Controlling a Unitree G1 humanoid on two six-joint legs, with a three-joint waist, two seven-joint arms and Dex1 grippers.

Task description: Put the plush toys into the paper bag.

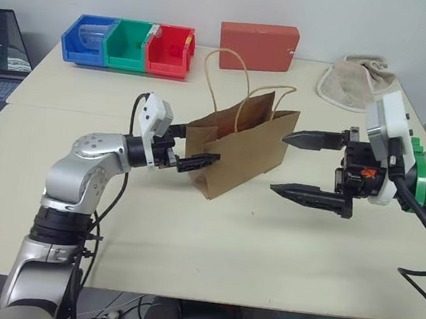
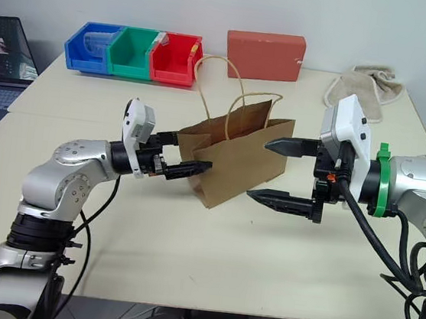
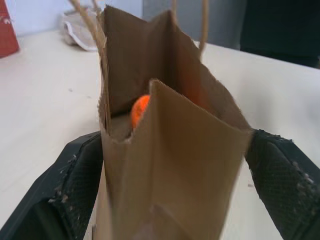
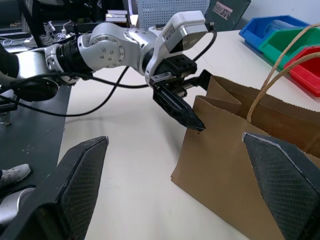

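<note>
Bracing the paper bag [image 1: 237, 151] on the table [image 1: 188, 241].
Left tool [image 1: 186, 156] straddles its end, fingers apart (steadying it); carrot toy [image 3: 140, 110] inside; right tool [image 1: 312, 167] gapes alongside.

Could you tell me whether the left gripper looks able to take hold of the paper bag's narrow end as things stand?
Probably yes: the left gripper already has a finger on either side of the paper bag at that end, nothing between.

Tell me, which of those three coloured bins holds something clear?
The blue bin, on the row's left end; a clear container lies inside it, unlike the green bin and red bin.
</note>
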